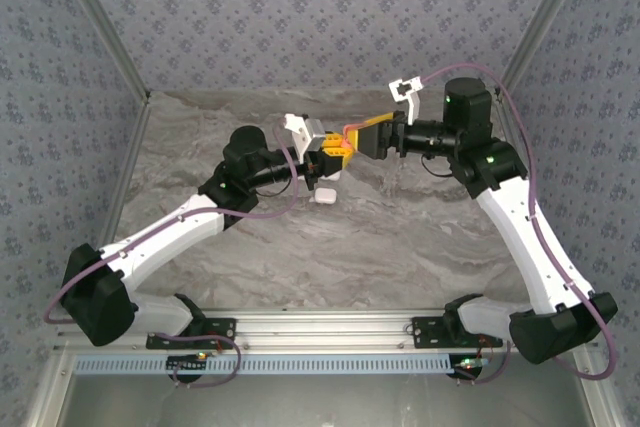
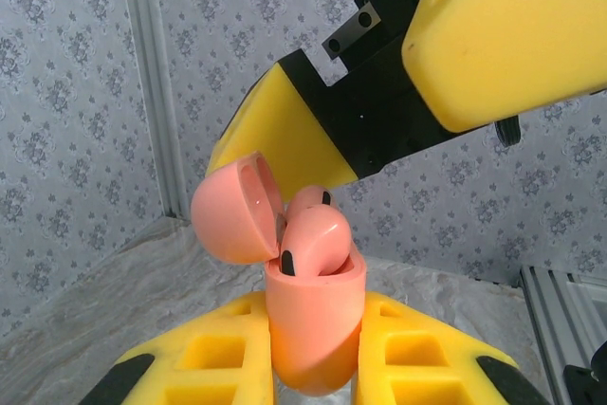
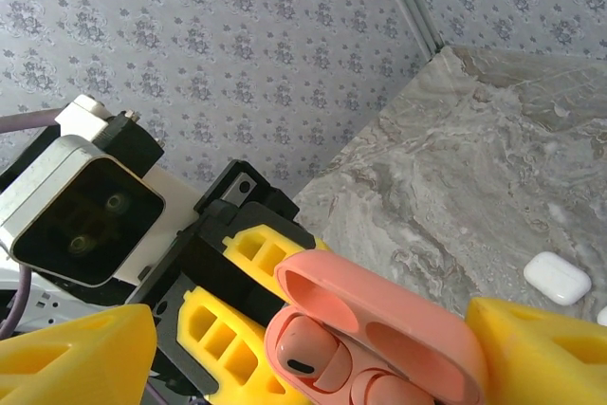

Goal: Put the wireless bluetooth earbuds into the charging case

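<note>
My left gripper (image 2: 316, 315) is shut on a pink charging case (image 2: 316, 334), held upright between its yellow fingers. The case's lid (image 2: 237, 211) is hinged open to the left. Two pink-red earbuds (image 2: 313, 239) sit in the case's wells with their heads poking out; in the right wrist view one earbud (image 3: 308, 350) lies under the open lid (image 3: 379, 315). My right gripper (image 3: 308, 324) hovers open over the case with nothing held, one yellow finger (image 3: 81, 358) on each side. In the top view both grippers meet above mid-table, left (image 1: 338, 157) and right (image 1: 366, 137).
A closed white case (image 3: 557, 278) lies on the marble table (image 3: 474, 158), also visible under the grippers as a white case (image 1: 325, 196) from above. Patterned walls close in the back and both sides of the table (image 1: 400, 237).
</note>
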{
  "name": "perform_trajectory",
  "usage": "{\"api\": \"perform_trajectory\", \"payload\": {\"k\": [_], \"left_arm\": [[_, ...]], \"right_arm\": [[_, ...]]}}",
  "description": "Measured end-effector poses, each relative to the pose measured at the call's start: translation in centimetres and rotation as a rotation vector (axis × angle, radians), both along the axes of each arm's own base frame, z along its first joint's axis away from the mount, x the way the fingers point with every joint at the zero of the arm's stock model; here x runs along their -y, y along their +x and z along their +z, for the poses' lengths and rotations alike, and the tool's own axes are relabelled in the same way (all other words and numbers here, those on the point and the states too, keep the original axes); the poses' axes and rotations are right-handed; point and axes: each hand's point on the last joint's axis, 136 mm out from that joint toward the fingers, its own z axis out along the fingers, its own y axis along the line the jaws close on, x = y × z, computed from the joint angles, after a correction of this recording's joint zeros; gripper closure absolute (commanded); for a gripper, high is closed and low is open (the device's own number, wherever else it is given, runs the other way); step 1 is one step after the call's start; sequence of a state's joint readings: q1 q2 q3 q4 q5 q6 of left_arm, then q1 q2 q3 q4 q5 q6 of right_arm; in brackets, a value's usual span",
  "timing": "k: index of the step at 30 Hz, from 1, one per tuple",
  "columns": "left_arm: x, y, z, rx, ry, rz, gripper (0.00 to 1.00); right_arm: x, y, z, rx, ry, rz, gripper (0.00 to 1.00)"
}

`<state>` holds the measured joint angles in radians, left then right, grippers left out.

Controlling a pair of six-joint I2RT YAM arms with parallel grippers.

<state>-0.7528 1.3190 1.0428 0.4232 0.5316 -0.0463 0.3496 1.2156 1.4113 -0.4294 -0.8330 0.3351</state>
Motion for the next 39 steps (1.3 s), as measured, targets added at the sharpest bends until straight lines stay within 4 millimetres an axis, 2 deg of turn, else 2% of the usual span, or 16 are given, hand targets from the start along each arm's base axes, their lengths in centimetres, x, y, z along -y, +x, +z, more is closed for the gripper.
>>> {"api": "perform_trajectory", "payload": {"k": [12,16,21,24,28,32,35,39], "left_arm": [[0.1,0.2,-0.3,-0.007,0.006,0.001,1.0],[0.1,0.3,-0.6,-0.025,0.011,0.009,1.0],[-1.0,1.8,-2.2,-0.137,0.025,0.063,1.0],[-3.3,4.1,-5.3,-0.283,0.046,0.149,1.0],[-6.5,6.6,-11.4,-0.519,0.107,0.285,1.0],[-8.8,8.3,-17.8,-0.76,0.159,0.385,1.0],[-10.3,8.9,-22.2,-0.91,0.191,0.45,1.0],[-11.2,9.3,-26.1,-1.037,0.228,0.497,1.0]], "right_arm": [[0.9,-2.0,1.1,0.06,-0.004,-0.01,0.14],[1.9,-0.8,-0.1,0.051,-0.064,-0.105,0.14],[5.2,1.5,-1.4,0.07,-0.182,-0.343,0.07],[7.6,2.3,-1.6,0.08,-0.233,-0.477,0.0],[9.6,2.8,-2.8,0.059,-0.269,-0.574,0.0],[10.1,3.1,-4.9,0.004,-0.302,-0.593,0.0],[10.3,3.2,-5.3,-0.008,-0.309,-0.602,0.0],[10.5,3.3,-5.3,-0.011,-0.308,-0.61,0.0]]}}
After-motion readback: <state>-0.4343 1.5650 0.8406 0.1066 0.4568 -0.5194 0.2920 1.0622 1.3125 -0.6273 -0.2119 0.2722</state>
